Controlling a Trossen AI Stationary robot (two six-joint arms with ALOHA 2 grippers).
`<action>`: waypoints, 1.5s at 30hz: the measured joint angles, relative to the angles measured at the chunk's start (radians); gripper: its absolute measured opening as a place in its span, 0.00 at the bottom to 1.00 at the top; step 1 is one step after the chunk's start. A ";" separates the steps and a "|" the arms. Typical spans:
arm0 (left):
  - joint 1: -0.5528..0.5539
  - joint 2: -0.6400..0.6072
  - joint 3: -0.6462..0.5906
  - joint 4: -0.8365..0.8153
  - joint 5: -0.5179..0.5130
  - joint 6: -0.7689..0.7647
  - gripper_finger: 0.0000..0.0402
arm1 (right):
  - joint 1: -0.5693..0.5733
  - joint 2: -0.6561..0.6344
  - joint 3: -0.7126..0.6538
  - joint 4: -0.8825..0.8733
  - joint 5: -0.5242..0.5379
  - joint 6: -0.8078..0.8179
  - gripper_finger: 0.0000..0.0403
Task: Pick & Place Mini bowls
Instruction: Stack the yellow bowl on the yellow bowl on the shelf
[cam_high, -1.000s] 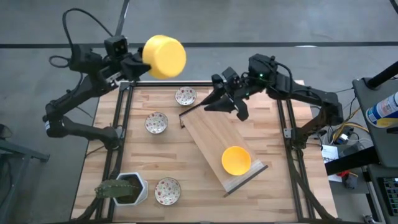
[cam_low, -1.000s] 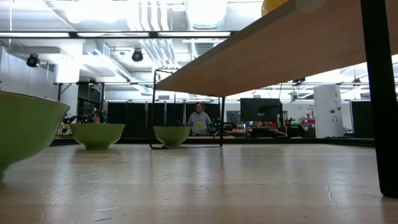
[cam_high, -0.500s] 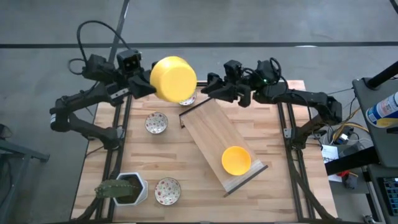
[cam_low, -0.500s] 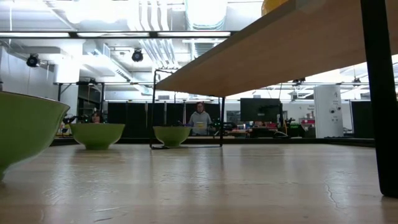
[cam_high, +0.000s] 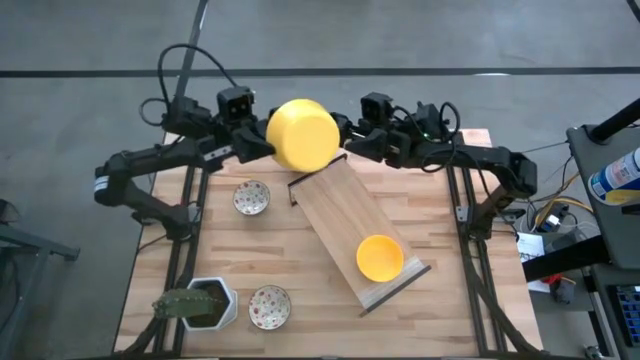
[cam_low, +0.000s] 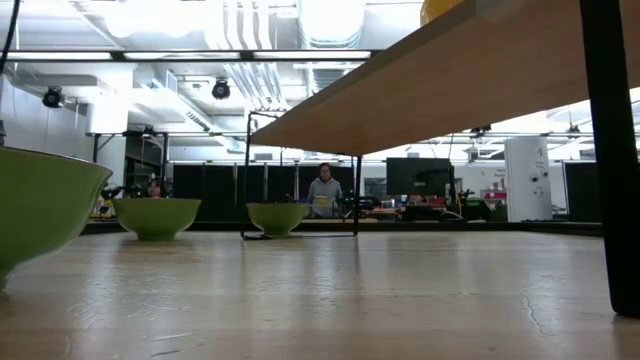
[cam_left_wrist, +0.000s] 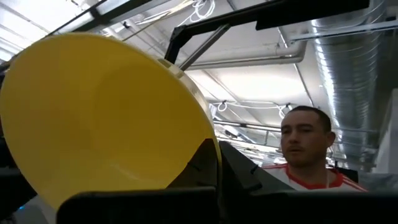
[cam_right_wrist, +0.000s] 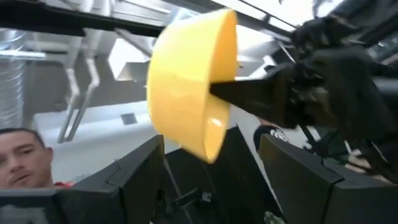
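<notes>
Cactus pot (cam_high: 205, 303) bottom left, untouched, with one speckled bowl (cam_high: 269, 305) just beside it and another speckled bowl (cam_high: 251, 197) farther up the table (cam_high: 250, 255). Above that — left gripper (cam_high: 262, 146) clamped on the rim of a yellow bowl (cam_high: 301, 134), held high and tipped on its side, carried rightward from a second ago and now over the table's far edge, hiding the spot where a third speckled bowl showed earlier. Seen from the right wrist, dark fingers (cam_right_wrist: 249, 93) pinching that bowl's rim. Next along, raised, level wooden board (cam_high: 345, 225) with a second yellow bowl (cam_high: 380, 257) resting toward its near end. Right gripper (cam_high: 352, 147) swung in close beside the carried bowl, fingers spread wide apart, holding nothing. Looks like a handover or a drop onto the board's far end coming — bowl not yet released.
</notes>
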 joint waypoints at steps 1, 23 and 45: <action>-0.003 0.008 0.000 0.005 -0.001 -0.001 0.00 | 0.001 0.009 0.011 0.018 -0.005 0.005 0.63; -0.010 0.051 0.000 0.066 0.000 -0.040 0.00 | 0.021 0.057 0.085 0.128 -0.079 0.013 0.31; 0.023 0.048 -0.001 -0.020 -0.086 -0.079 0.35 | 0.026 0.033 0.085 0.132 -0.103 0.056 0.02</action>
